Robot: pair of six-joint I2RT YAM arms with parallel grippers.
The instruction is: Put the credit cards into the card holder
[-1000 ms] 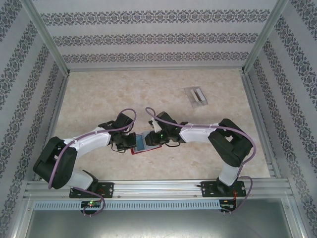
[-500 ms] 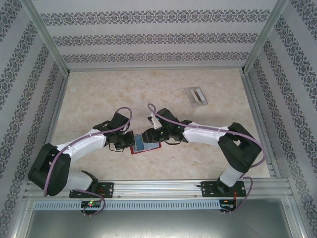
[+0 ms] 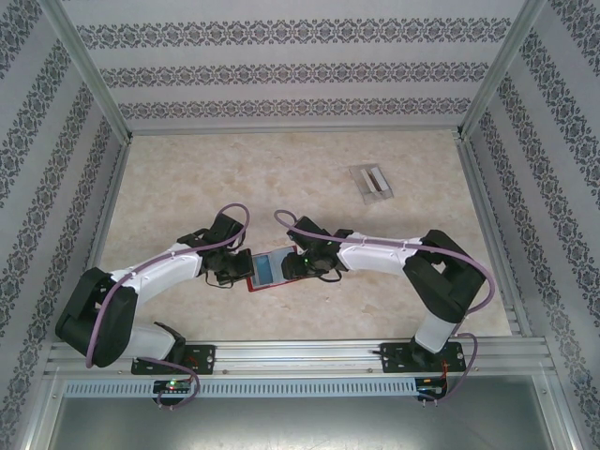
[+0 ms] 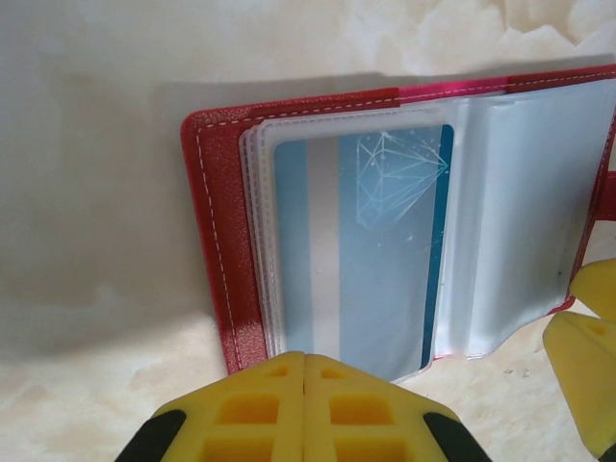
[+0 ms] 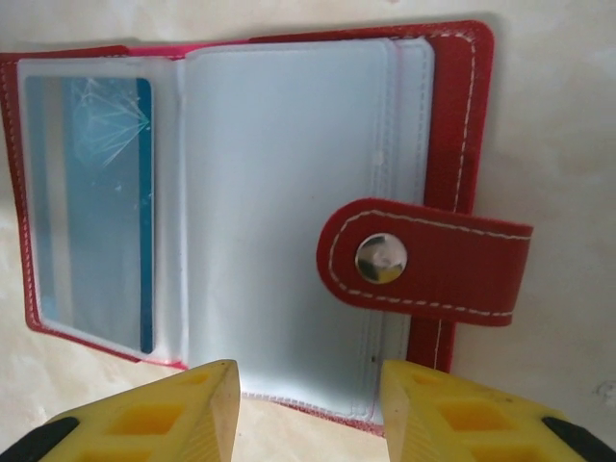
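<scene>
Close to the near edge of the table point(image 3: 178, 178), about halfway between its left and right sides, the red card holder point(image 5: 289, 192) lies open and flat. A bluish-grey credit card point(image 5: 87, 212) sits inside one of its clear pockets. The clear pocket next to it looks empty. The snap tab point(image 5: 423, 260) is folded over onto the inside of the cover.

The left gripper point(image 4: 303, 371) is at the left side of the card holder. Its two yellow fingers are pressed tight together, with nothing between them. They sit right at the edge of the card holder. I cannot tell if they are pushing down on it.

The right gripper point(image 5: 306, 380) is at the other side, by the snap tab. Its fingers are spread apart and hold nothing.

Far away, near the far right corner of the table, is a see-through grey tray point(image 3: 361, 189). Something pale lies in it. It is too small to be sure, but it may be more cards.

I think one card is now in, and the right gripper has let go. Next it likely has to go to the tray, pinch one thin card by its edge, and slide it straight into an empty pocket. The other gripper should keep the card holder open and flat.
</scene>
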